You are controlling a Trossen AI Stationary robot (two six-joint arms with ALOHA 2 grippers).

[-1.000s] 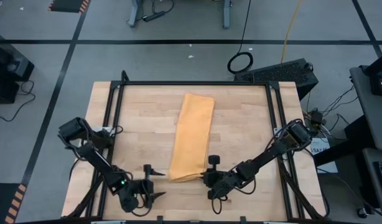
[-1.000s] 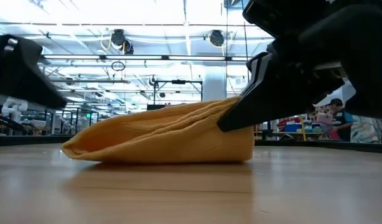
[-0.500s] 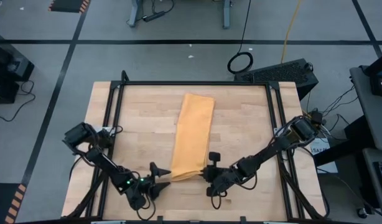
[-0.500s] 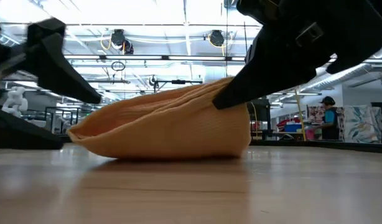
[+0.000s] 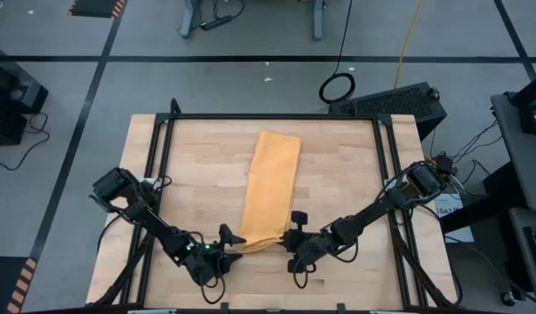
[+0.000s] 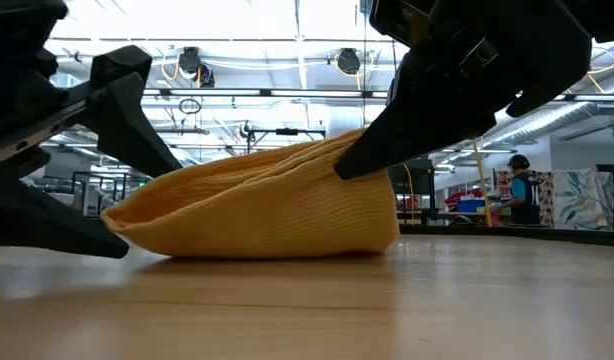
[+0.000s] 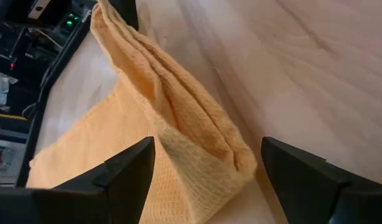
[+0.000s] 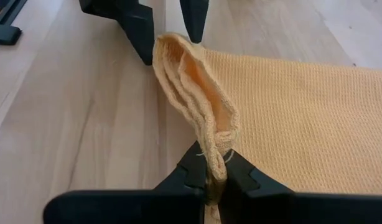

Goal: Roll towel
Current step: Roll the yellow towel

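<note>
The mustard-yellow towel (image 5: 272, 187) lies folded into a long narrow strip running from the far middle of the wooden table toward its near edge. Its near end (image 6: 267, 205) is humped up off the wood. My right gripper (image 5: 285, 242) is shut on the near right corner. My left gripper (image 5: 233, 244) is open at the near left corner (image 7: 237, 162), one finger (image 7: 132, 168) on each side of it, without touching it as far as the left wrist view shows. My right gripper pinches the towel's near right corner (image 8: 217, 152) between its two fingers, with several folded layers showing together. The fingers slant down from the table's right. The corner (image 6: 359, 150) is lifted clear of the wood, and the near edge sags from it down to the table.
A black frame runs along the table's sides (image 5: 154, 201) and far edge (image 5: 277, 117). Bare wood lies left and right of the strip. Beyond the table, a person (image 6: 515, 185) stands far off in the room.
My left gripper has gone toward the table's right edge and down to the towel's near left corner, rolling about its own axis; its fingers now stand on either side of that corner. My right gripper has raised the near right corner a little, so the towel's near end humps higher.
</note>
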